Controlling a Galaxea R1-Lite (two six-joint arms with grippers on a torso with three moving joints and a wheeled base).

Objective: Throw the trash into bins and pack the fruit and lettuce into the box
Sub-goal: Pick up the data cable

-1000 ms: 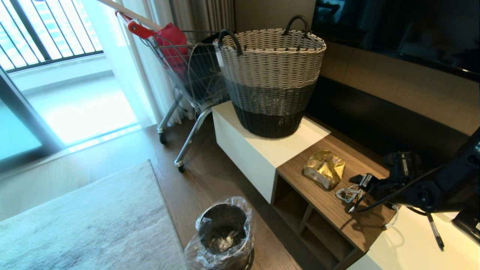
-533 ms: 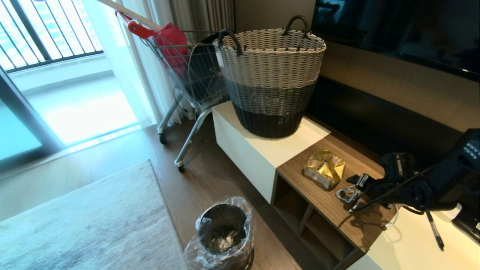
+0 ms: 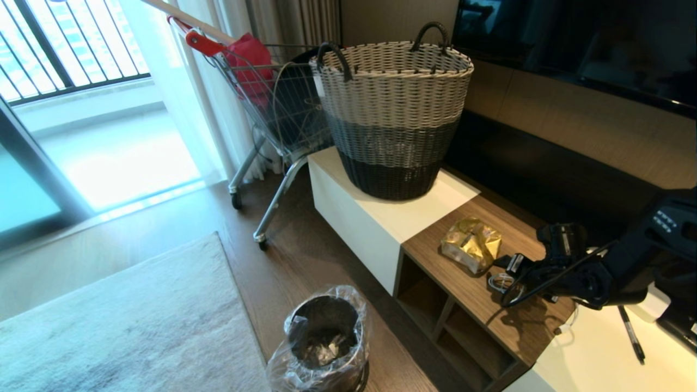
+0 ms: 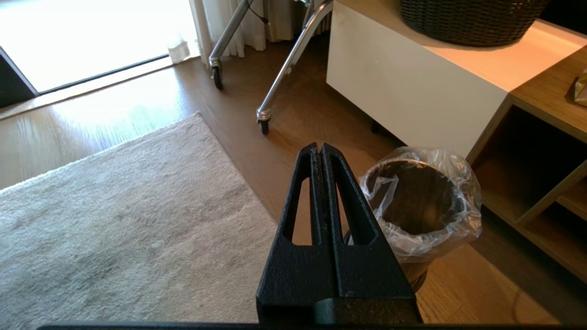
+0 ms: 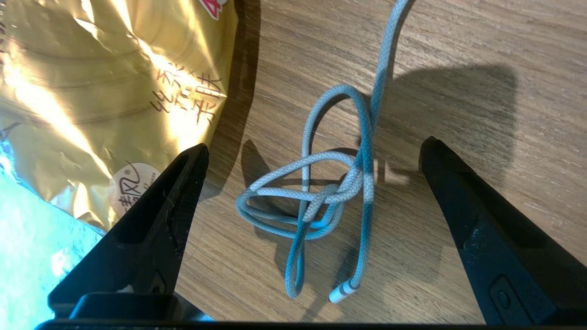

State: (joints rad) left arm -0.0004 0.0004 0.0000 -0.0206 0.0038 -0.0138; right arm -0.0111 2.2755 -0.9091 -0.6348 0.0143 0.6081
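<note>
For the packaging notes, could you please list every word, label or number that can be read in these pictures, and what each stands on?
"丝" and "肤" among a column of dark Chinese characters on the gold snack wrapper; the others are too creased to read.
"清风", only partly legible, on the wrapper's round white seal.
A red-and-white mark at the wrapper's edge is cut off, unreadable.
Nothing is printed on the coiled cable, the bin or the woven basket.

Gold wrapper (image 3: 471, 243), crinkled and shiny, printed text on it, lies flat on the wood shelf top at 4 o'clock of frame centre. Steel bin (image 3: 325, 340) with clear liner stands upright on floor at 6 o'clock, something pale inside.
</note>
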